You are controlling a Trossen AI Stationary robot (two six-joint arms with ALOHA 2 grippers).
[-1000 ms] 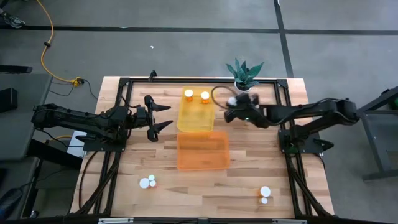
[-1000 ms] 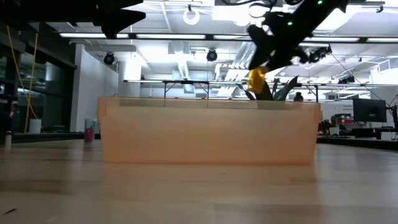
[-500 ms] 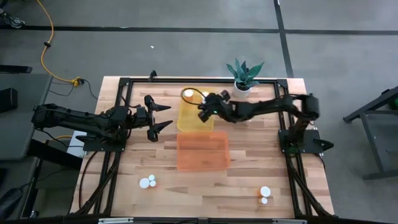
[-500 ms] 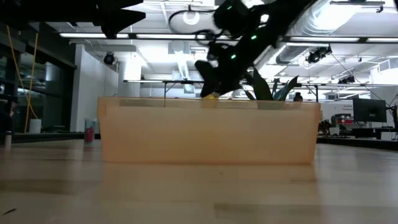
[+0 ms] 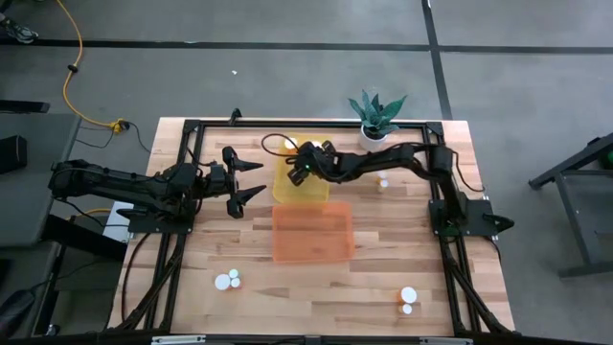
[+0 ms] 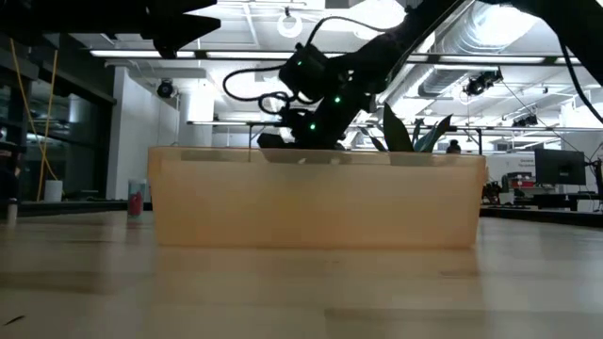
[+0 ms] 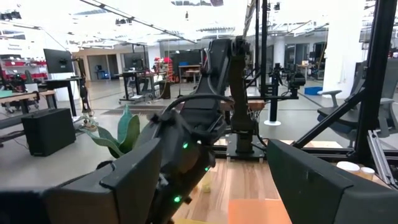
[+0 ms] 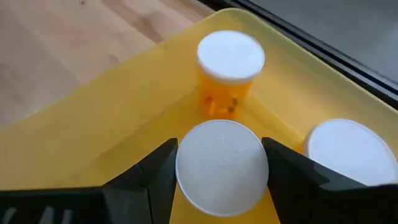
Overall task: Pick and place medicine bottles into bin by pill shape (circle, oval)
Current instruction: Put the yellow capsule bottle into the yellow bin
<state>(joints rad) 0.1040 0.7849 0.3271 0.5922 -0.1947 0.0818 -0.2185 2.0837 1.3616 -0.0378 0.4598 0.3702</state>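
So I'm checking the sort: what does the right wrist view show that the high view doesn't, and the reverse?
Only the right wrist view: a white-capped bottle between the right end effector's fingers, beside two more bottles in the yellow bin.

Only the high view: the orange bin, loose bottles at the table's near edge, the plant, and the left end effector waiting.

Both: the yellow bin, with the right end effector over it.
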